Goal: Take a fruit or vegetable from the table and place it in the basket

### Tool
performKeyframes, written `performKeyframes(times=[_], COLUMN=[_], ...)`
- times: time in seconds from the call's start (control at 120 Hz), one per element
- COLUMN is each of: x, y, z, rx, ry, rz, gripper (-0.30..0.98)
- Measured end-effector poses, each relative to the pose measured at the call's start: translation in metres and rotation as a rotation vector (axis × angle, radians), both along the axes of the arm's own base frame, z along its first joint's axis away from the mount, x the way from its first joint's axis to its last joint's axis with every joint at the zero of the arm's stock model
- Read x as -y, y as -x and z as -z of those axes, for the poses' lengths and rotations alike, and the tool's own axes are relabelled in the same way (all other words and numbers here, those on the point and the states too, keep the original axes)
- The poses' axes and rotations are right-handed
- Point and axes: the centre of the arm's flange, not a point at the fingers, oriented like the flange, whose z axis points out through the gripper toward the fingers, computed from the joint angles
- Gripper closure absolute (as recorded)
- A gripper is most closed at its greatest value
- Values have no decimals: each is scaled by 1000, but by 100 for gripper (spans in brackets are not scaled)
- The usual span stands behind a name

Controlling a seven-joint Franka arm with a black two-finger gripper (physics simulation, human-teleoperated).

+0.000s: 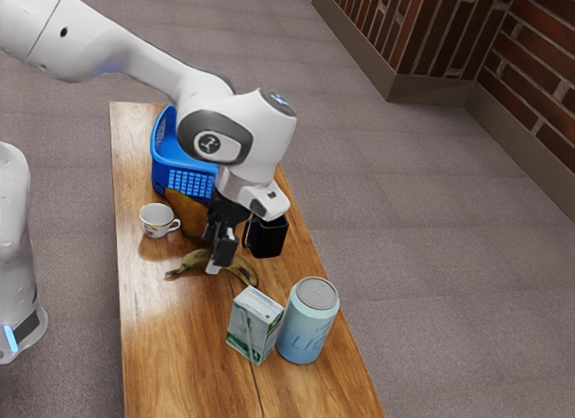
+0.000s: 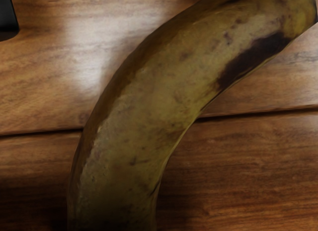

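My black gripper (image 1: 217, 254) points down at the banana (image 1: 243, 271) from close above, covering part of its middle in the exterior view. Whether it touches the fruit, I cannot tell. Yellow-brown with dark patches, the curved banana (image 2: 144, 107) lies large under my hand in the wrist view. A larger orange-brown fruit or vegetable (image 1: 184, 213) rests between the white cup and my hand, partly hidden by the gripper. Behind it stands the blue basket (image 1: 169, 173), its exterior-view right side hidden by the arm.
A white patterned cup (image 1: 157, 220) is beside the orange-brown item. Close to my hand stands a black mug (image 1: 269, 237). Toward the table's near end are a green-and-white carton (image 1: 254, 326) and a light-blue can (image 1: 307, 324). The wooden table (image 1: 171, 364) has a long narrow top.
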Motion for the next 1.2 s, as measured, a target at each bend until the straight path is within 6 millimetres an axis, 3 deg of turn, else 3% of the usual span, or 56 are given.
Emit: performKeyframes(times=[0.333, 0.592, 0.942, 1.058, 1.2], x=[-7, -10, -10, -10, -5], y=[-10, -18, -20, -25, -33], z=[2, 19, 20, 7, -23], rx=[18, -1, 10, 39, 75], ry=[7, 13, 4, -16, -33], rz=[-13, -13, -4, 12, 35], gripper=[3, 4, 42, 47, 49])
